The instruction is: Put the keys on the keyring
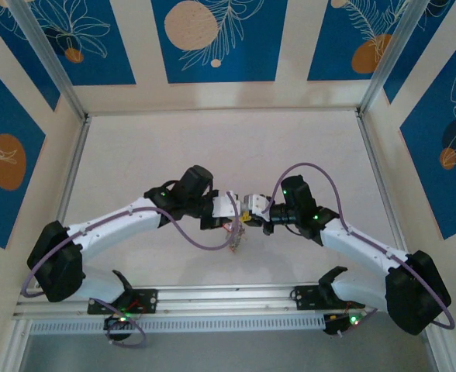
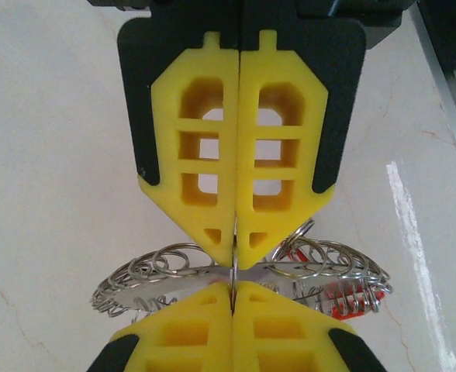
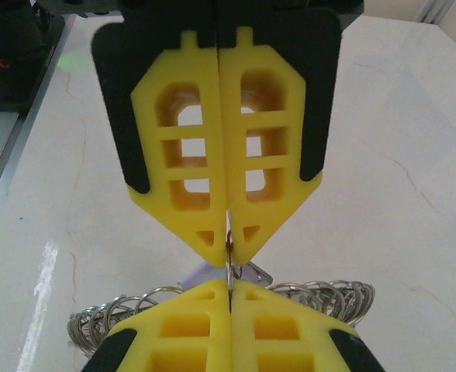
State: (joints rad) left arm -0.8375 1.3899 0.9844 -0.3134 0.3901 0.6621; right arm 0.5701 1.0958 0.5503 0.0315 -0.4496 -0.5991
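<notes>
Both grippers meet above the middle of the table. My left gripper [image 1: 229, 208] [image 2: 234, 271] is shut on the keyring [image 2: 166, 280], a flat grey plate edged with many small wire loops that hangs beneath the pads, with a thin metal ring seen edge-on between them. Keys with red tags [image 2: 354, 301] [image 1: 236, 240] hang from its right side, and they dangle below the grippers in the top view. My right gripper [image 1: 251, 209] [image 3: 229, 267] is shut on a thin metal piece seen edge-on, apparently a small key. The keyring's loops [image 3: 329, 298] show just behind it.
The white table [image 1: 212, 147] is walled by metal rails, with a rail [image 2: 453, 85] close on the left gripper's right. A pale lilac part [image 3: 201, 273] sits just behind the right gripper's pads. The arm bases stand at the near edge.
</notes>
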